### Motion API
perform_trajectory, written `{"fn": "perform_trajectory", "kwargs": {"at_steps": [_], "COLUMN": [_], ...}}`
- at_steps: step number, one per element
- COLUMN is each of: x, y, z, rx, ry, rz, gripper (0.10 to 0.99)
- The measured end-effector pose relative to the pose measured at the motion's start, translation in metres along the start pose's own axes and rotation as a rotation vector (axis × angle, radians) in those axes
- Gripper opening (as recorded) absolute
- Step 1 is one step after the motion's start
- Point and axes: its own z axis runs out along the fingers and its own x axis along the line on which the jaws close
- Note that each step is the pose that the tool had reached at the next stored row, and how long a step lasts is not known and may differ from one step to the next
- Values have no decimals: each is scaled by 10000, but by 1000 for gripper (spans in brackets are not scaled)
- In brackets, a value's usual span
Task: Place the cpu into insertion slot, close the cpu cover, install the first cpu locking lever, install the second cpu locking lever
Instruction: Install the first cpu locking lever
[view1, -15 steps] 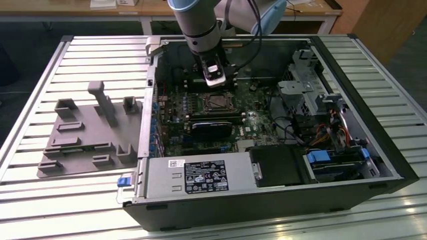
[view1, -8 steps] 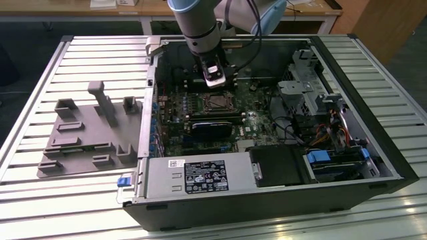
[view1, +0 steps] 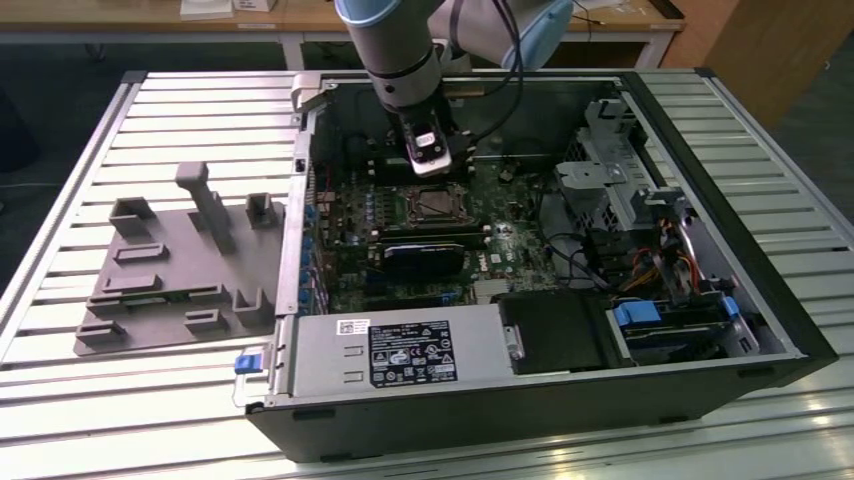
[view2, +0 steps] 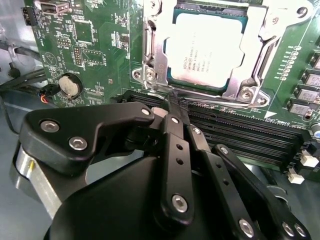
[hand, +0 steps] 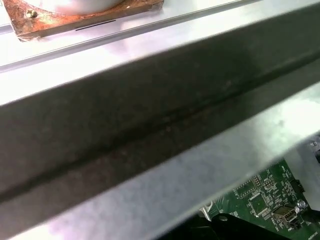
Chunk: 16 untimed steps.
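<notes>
In the exterior view an open computer case lies on a slatted table, with a grey moulded tray beside it on the exterior view's left. The arm reaches down into the case, and the gripper hangs just above the green board, close to the far edge of the slot. A black card sits on the near side of the slot, and a grey power supply fills the front of the case. In the second wrist view the cpu lies flat in the slot, pale top up, and the cover is folded down over it, so the chip shows through the cover's window. The 2 black fingers are drawn together, their tips meeting at the slot's edge beside a thin metal lever and just above the long black memory slots; I cannot tell whether the tips pinch the lever. A round coin cell sits on the board, well apart from the slot. In the first wrist view a pale metal case edge crosses the picture, with a corner of green board beyond it.
</notes>
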Motion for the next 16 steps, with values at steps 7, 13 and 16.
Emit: {"fn": "perform_trajectory", "kwargs": {"at_steps": [7, 13, 16], "x": [0, -3, -7], "y": [-4, -1, 3], "z": [6, -2, -20], "rx": [17, 12, 16], "ry": [-8, -13, -10], "rz": [-7, -7, -7], "gripper": [102, 102, 102]}}
